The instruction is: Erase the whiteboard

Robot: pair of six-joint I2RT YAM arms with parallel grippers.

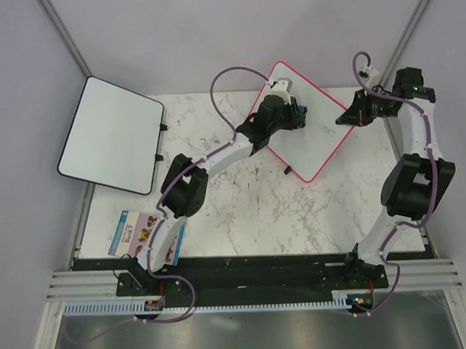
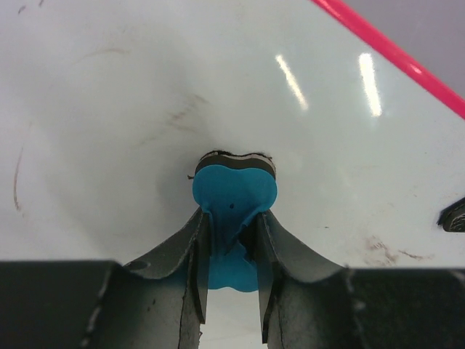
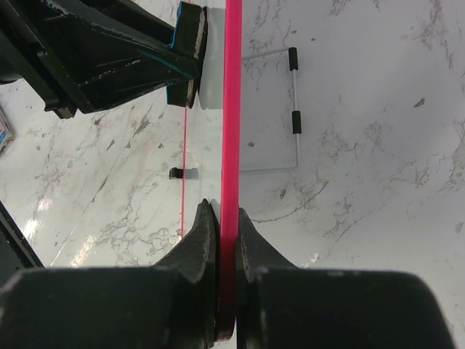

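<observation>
The left fingers [image 2: 192,254] are drawn in narrow around the stem of a blue eraser [image 2: 234,190], whose pad is pressed flat on the face of the whiteboard [image 2: 131,87]. Faint brown-grey smudges lie on the white to either side of the pad. The pink frame [image 2: 392,54] runs just past it on the far side.

The right fingers [image 3: 200,240] are pinched tight on that frame's right edge, the rail squeezed between both pads. From there the board shows nearly edge-on, with a thin wire leg [image 3: 294,131] behind it.

From above, the board sits turned like a diamond at the far edge of the tabletop [image 1: 250,220], right of the middle, with one corner poking past that edge. Bare marble stretches from its near corner toward the near edge. A black-framed board [image 1: 113,136] overhangs the far left corner, and a booklet [image 1: 135,231] lies by the left edge.
</observation>
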